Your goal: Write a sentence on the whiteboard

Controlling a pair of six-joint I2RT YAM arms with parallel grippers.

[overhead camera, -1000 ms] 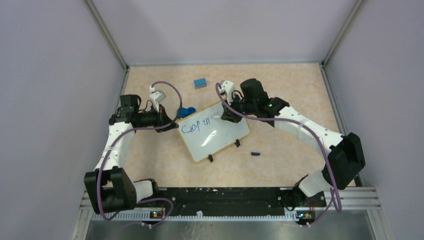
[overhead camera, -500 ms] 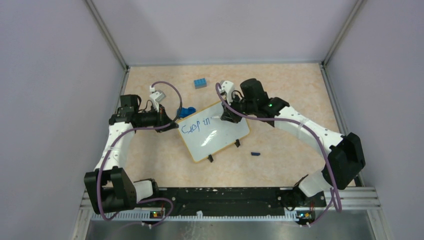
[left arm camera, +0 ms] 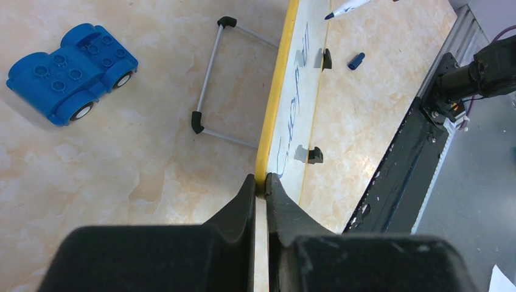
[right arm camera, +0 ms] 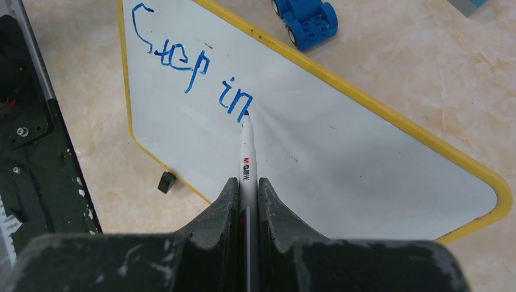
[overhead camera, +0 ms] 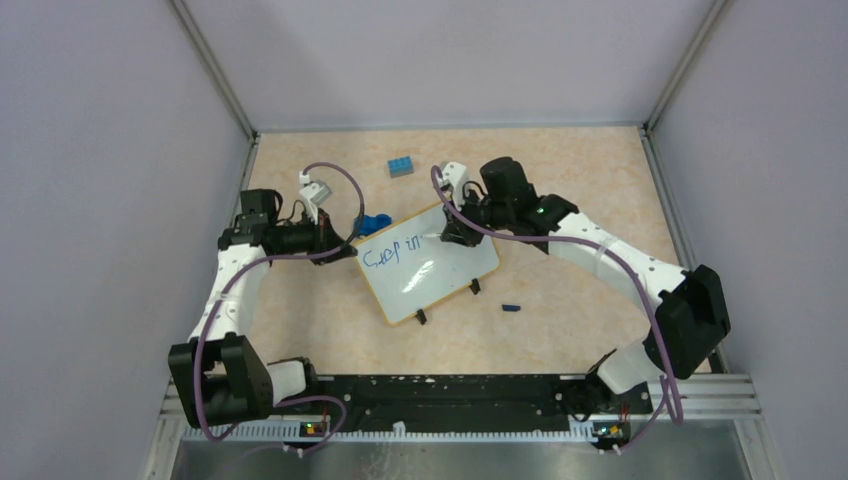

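**A:** Board sits mid-table, between the two tools. Sentence reads roughly "Step in", one line so far. I'd call it partway.

**B:** Pen tip is down on the board, right at the tail of the "n". Right gripper is clamped on the barrel.

**A:** Left gripper?

**B:** Pinched on the yellow rim at the near corner, bracing the board.

**A:** Next stroke, my take: lift the tip, hop a word gap onward from the "n" and hold the baseline. Light pressure. There's plenty of white past the tip. The left clamp has to hold, or the board will likely skid under the pen.

**B:** Agreed. Watch the rim to the pen's right, since the line runs towards it.

**A:** View differences?

**B:** The right wrist makes the letters most legible and shows tip contact. The left wrist sees the board edge-on, with a wire stand behind it and the feet on the writing side. The top view hides that stand. Tilt is hard to tell from above.

**A:** Clutter?

**B:** Car is behind the left jaws, off the board. Cap lies beyond the feet. Brick shows clearly only from the top, well apart.
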